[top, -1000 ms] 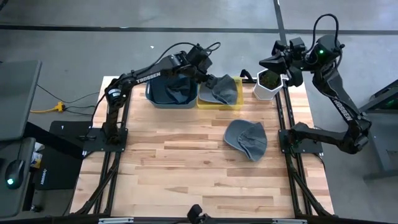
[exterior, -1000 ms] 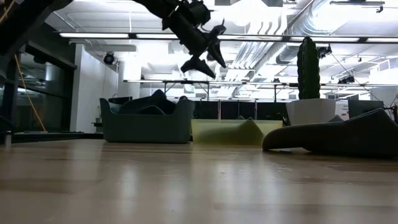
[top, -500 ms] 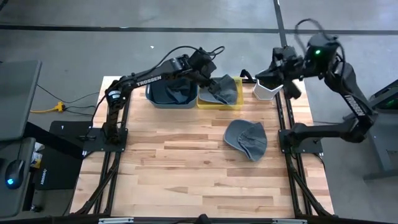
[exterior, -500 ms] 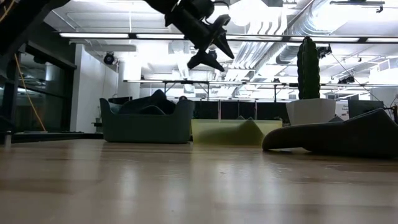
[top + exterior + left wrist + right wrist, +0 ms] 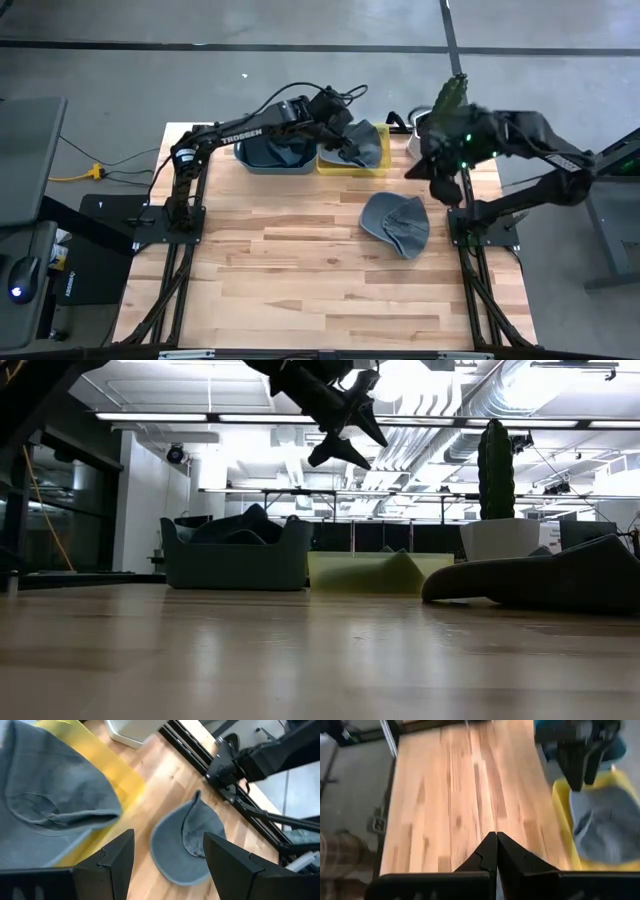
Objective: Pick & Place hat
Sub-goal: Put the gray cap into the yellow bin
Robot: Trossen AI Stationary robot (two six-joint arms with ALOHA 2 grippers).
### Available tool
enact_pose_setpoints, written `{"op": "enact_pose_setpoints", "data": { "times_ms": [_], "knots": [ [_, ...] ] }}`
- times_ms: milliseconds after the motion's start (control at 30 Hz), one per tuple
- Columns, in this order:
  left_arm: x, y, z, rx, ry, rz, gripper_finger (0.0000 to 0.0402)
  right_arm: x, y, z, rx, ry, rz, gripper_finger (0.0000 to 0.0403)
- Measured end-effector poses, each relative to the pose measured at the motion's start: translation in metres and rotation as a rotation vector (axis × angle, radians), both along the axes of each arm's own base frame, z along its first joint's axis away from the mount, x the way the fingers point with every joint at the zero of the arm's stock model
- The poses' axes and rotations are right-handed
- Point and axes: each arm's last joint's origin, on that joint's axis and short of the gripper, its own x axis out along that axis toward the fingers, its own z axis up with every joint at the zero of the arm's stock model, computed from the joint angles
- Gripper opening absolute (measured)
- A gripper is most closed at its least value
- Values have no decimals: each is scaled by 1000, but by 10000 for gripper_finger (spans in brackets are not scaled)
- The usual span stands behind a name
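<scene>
A grey hat point(image 5: 395, 222) lies brim-down on the wood at the table's right side; it also shows in the left wrist view point(image 5: 187, 842) and the low view point(image 5: 560, 580). A second grey hat point(image 5: 365, 145) rests in the yellow tray point(image 5: 350, 168). My left gripper point(image 5: 345, 135) hangs open over that tray, well above it point(image 5: 345, 425), with its fingers apart point(image 5: 170, 865). My right gripper point(image 5: 425, 165) is shut point(image 5: 495, 850) and sits in the air near the far right corner, beyond the hat on the table. Neither gripper touches anything.
A blue-grey bin point(image 5: 270, 150) holding more dark hats stands left of the tray at the far edge. A white pot with a cactus point(image 5: 497, 510) stands right of the tray, partly hidden by my right arm in the high view. Bare wood fills the table's near half.
My right arm has swung from behind the pot at the far right corner, toward the near edge and down over the table's right side. My left gripper has drifted a little toward the near edge, over the yellow tray, and slightly up. Both hats lie still.
</scene>
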Motion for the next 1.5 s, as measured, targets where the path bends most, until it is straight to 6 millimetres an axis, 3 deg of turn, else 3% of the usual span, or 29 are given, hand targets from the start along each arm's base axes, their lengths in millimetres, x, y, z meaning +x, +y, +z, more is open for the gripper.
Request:
{"op": "enact_pose_setpoints", "data": {
  "times_ms": [200, 400, 600, 933, 1067, 1267, 1400, 1500],
  "knots": [
    [-2, -7, -4, -23, 52, -37, 213, 7, 23, -31, 2, 172, -20, 0],
    [-16, -13, -18, -29, 252, -106, 213, 22, 49, -95, 41, 367, -75, 0],
    [-16, -35, -33, 24, 362, -216, 213, 31, 68, -149, 96, 415, -124, 0],
    [-14, -81, -67, 22, 483, -396, 213, 36, 76, -210, 337, 463, -180, 11],
    [-8, -99, -80, 44, 462, -450, 213, 36, 79, -231, 462, 468, -145, 51],
    [-3, -115, -85, 38, 431, -469, 213, 36, 79, -256, 589, 449, -149, 167],
    [0, -123, -84, 30, 412, -471, 213, 35, 72, -259, 579, 465, -178, 231],
    [0, -127, -84, 30, 412, -478, 213, 36, 67, -255, 545, 460, -186, 249]
  ]
}}
